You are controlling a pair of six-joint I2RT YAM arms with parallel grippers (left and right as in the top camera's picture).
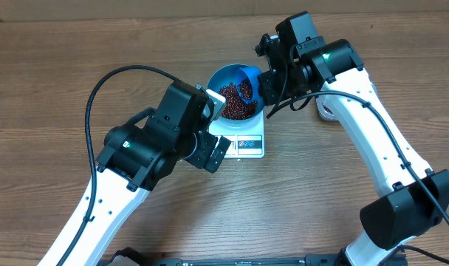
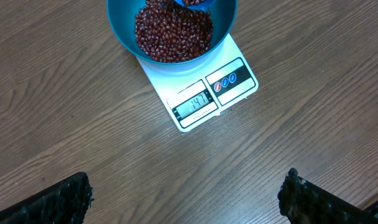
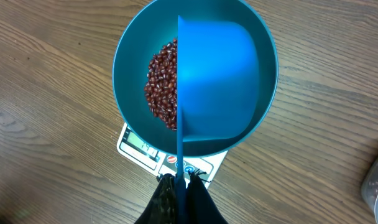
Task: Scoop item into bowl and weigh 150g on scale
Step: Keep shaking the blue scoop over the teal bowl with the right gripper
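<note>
Closest in: left hand (image 2: pixel 186 182) wide open, nothing in it, fingers (image 2: pixel 58 200) spread over bare counter (image 2: pixel 83 124), just short of the scale (image 2: pixel 239 65). Scale's white, square, display strip on the side twd the left hand. Display (image 2: pixel 194 104) reads 147, looks like. Three small round buttons (image 2: pixel 225 81) beside it, icons too small to read.

On the scale sits the blue bowl (image 2: pixel 122 34), covering most of the platform, w/ dark red-brown beans (image 2: pixel 173 34) piled in the bottom.

Over the bowl, blue scoop (image 3: pixel 217 81), tipped on its side, within the rim on the right arm's side. A few beans show in it in the left wrist view. Right hand (image 3: pixel 179 186) clamped tight on the scoop handle, handle edge-on betw. its fingers.

Farthest out, by the right arm, edge of a clear tub (image 3: pixel 377 183) on the counter. Contents: can't tell.
</note>
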